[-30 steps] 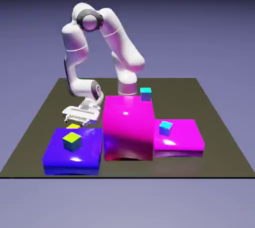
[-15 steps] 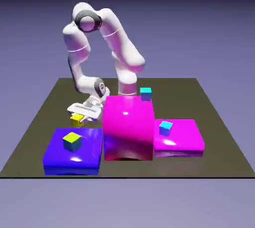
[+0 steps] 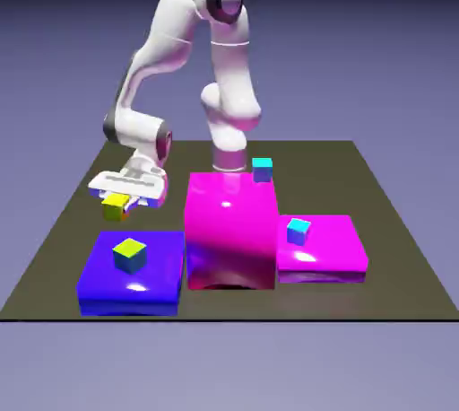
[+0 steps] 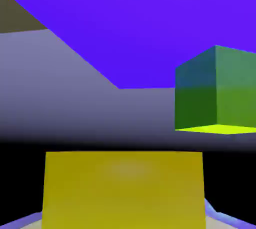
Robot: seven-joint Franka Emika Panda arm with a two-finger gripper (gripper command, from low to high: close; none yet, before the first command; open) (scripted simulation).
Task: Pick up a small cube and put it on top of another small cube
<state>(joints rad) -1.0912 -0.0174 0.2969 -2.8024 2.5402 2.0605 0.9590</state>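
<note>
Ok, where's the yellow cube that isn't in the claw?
In the exterior view, the other yellow cube sits on top of the blue block, at the exterior view's left, just left of the big magenta block.

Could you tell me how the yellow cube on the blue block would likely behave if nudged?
The cube looks rigid, with its crisp edges. Its flat faces suggest sliding rather than rolling. The block's glossy top may offer little grip.

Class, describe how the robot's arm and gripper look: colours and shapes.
The arm is glossy white, with rounded, tube-like links and dark grey rings at some joints. The gripper has a wide, flat white body. No cables or markings can be made out.
</note>
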